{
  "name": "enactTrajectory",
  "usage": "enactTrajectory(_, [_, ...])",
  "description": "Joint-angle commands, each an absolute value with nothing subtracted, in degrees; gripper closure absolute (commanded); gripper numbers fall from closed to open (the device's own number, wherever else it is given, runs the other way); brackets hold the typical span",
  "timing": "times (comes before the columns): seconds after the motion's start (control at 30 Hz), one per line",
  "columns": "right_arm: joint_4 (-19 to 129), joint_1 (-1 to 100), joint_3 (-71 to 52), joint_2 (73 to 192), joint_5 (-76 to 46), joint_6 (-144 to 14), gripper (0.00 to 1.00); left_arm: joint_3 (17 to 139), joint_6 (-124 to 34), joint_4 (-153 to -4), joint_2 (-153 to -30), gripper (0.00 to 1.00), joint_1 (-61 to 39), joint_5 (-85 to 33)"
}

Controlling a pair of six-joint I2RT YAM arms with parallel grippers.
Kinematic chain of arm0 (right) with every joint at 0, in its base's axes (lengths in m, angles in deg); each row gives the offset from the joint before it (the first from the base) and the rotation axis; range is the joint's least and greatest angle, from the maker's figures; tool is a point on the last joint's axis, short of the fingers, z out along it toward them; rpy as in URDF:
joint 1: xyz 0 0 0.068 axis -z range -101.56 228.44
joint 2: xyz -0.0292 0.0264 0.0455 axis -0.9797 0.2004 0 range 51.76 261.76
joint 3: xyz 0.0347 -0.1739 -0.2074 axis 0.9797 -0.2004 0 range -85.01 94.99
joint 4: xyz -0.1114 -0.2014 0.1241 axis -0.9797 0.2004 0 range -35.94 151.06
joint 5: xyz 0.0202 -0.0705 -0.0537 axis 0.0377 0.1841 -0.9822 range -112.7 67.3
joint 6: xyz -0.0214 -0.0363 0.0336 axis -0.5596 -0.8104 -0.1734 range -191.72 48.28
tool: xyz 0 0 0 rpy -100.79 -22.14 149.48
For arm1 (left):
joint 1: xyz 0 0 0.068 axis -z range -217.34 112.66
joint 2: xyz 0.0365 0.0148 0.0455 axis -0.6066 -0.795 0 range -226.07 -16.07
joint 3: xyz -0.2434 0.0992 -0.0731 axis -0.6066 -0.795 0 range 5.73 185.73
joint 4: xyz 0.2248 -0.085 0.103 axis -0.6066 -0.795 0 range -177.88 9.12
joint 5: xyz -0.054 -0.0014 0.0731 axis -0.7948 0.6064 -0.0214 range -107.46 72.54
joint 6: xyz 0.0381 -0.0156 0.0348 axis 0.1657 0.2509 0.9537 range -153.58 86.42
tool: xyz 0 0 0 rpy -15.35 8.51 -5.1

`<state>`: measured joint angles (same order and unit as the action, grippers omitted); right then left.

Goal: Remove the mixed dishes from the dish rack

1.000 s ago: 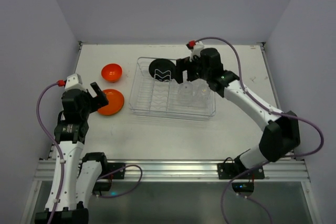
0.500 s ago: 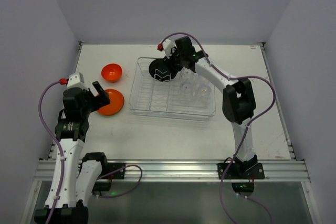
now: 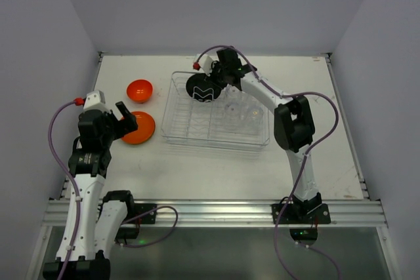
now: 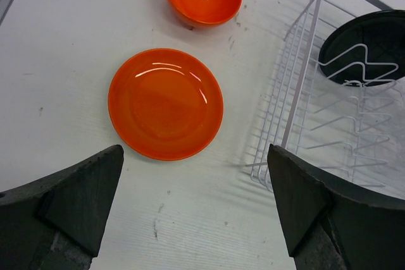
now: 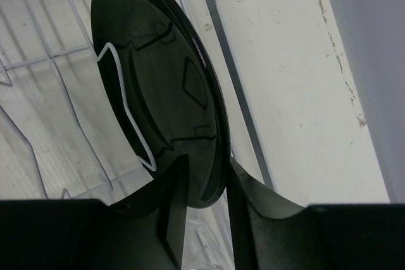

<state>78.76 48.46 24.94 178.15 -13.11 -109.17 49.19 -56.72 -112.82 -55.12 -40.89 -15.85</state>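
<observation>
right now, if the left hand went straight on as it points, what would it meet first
Likely the red-orange plate flat on the table, or bare table just short of it; depth unclear.

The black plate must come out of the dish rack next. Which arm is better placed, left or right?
Right. The right tool grips the rim of the round black plate standing in the white wire dish rack. The left tool hangs open by the round orange plate, outside the rack.
</observation>
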Motion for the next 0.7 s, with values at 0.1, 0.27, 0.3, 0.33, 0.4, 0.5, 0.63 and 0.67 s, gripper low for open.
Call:
enactTrajectory(0.1, [76.4,48.5,29.2,181.0,-13.9,-114.5,0.80,49.1,-55.5,-110.3,-54.9,0.00,-40.3,-17.2])
enactTrajectory(0.27, [74.6,48.5,29.0,181.9,-14.7,-116.7,0.93,49.0,-55.5,-110.1,-54.2,0.00,-40.0,-17.2])
enactTrajectory(0.3, [74.2,48.4,28.9,182.1,-14.5,-117.4,0.94,49.0,-55.5,-110.2,-54.1,0.00,-40.0,-17.2])
enactTrajectory(0.33, [73.9,48.6,28.8,182.1,-14.4,-118.1,1.00,49.0,-55.5,-110.1,-54.1,0.00,-40.0,-17.2])
enactTrajectory(0.4, [72.8,48.6,27.7,181.7,-12.6,-120.5,1.00,49.0,-55.4,-110.1,-54.0,0.00,-39.9,-17.2])
enactTrajectory(0.5, [69.4,48.6,24.5,180.5,-11.4,-124.9,1.00,49.0,-55.3,-110.1,-53.6,0.00,-39.9,-17.2])
enactTrajectory(0.63, [67.7,48.6,22.8,179.1,-10.5,-129.7,1.00,49.0,-55.2,-110.0,-52.6,0.00,-39.8,-17.2])
enactTrajectory(0.67, [68.6,48.6,23.9,179.1,-10.4,-130.3,1.00,48.9,-55.1,-109.9,-52.5,0.00,-39.8,-18.6])
